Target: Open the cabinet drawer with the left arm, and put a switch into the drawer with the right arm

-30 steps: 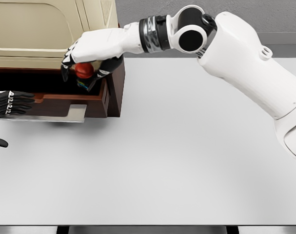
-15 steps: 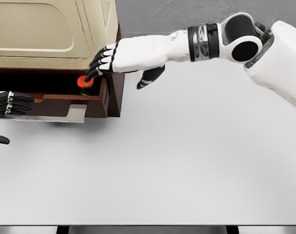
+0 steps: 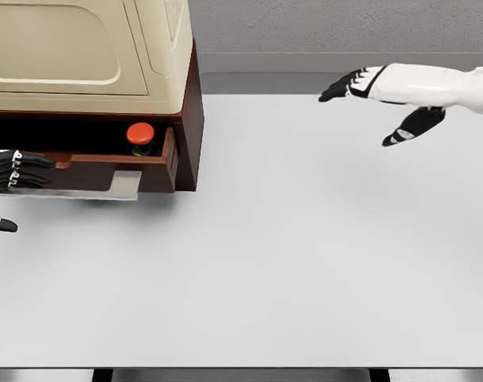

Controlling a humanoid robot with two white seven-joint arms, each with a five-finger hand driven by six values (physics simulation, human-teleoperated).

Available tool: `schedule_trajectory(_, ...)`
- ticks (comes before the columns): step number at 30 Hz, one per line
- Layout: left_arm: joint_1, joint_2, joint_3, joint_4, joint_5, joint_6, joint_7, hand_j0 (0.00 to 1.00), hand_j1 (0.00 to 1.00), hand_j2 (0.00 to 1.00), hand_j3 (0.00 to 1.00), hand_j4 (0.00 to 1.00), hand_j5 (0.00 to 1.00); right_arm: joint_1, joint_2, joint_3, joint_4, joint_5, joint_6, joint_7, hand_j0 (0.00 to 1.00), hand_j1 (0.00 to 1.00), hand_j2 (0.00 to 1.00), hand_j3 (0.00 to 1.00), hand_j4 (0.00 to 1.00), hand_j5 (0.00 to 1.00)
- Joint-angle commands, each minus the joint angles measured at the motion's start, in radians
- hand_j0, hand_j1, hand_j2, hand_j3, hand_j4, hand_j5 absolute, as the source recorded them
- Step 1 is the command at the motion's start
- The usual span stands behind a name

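A white table (image 3: 289, 263) is seen from above and fills most of the head view. At its far left corner a cabinet (image 3: 90, 56) is placed, with a cream upper body and dark brown wooden sides. Its drawer (image 3: 118, 169) is pulled out toward the viewer, and a flat silver handle plate (image 3: 106, 187) is fixed along its front edge.

The switch (image 3: 140, 135), a round red push-button on a dark base, is seen upright inside the open drawer, near its right-hand wall. It is touched by neither hand.

The left hand (image 3: 10, 179) is cut off by the left edge of the picture. Its black fingers (image 3: 30, 171) are stretched straight and held close together, pointed at the drawer front just left of the handle plate; whether they actually touch the wood cannot be told from this angle. A separate dark fingertip, probably the thumb, is shown lower down at the edge.

The right hand (image 3: 380, 95) is held in the air over the far right side of the table, well apart from the cabinet. Its fingers are spread open and nothing is held in them, with the thumb (image 3: 412, 126) hanging downward.
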Motion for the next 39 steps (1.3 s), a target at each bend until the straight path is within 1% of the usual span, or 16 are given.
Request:
schedule_trajectory(1, 0.005, 0.001, -0.03, 0.005, -0.116, 0.005, -0.008, 0.9, 0.9, 0.9, 0.9, 0.9, 0.9, 0.0, -0.004, -0.001, 0.001, -0.006, 0.003, 0.0, 1.0, 1.0, 1.0, 1.0, 1.0, 1.0)
schedule_trajectory(5, 0.005, 0.001, -0.028, 0.003, -0.116, 0.005, -0.008, 0.9, 0.9, 0.9, 0.9, 0.9, 0.9, 0.02, -0.004, 0.0, 0.002, -0.005, 0.003, 0.0, 1.0, 1.0, 1.0, 1.0, 1.0, 1.0)
schedule_trajectory(13, 0.004, 0.011, -0.013, 0.003, -0.112, 0.006, -0.008, 0.9, 0.9, 0.9, 0.9, 0.9, 0.9, 0.011, -0.003, -0.003, 0.001, -0.003, 0.003, 0.0, 1.0, 1.0, 1.0, 1.0, 1.0, 1.0)
schedule_trajectory(30, 0.001, 0.014, 0.064, 0.005, -0.109, 0.054, -0.008, 0.91, 0.91, 0.91, 0.91, 0.91, 0.91, 0.009, 0.002, -0.003, -0.001, -0.003, 0.003, 0.0, 1.0, 1.0, 1.0, 1.0, 1.0, 1.0)
schedule_trajectory(38, -0.004, 0.022, 0.102, 0.005, -0.086, 0.057, -0.008, 0.91, 0.91, 0.91, 0.91, 0.91, 0.91, 0.009, 0.01, -0.006, -0.001, -0.002, 0.003, 0.0, 1.0, 1.0, 1.0, 1.0, 1.0, 1.0)
schedule_trajectory(39, -0.004, 0.022, 0.107, 0.005, -0.082, 0.057, -0.008, 0.91, 0.91, 0.91, 0.91, 0.91, 0.91, 0.014, 0.011, -0.021, -0.001, -0.002, 0.003, 0.0, 1.0, 1.0, 1.0, 1.0, 1.0, 1.0)
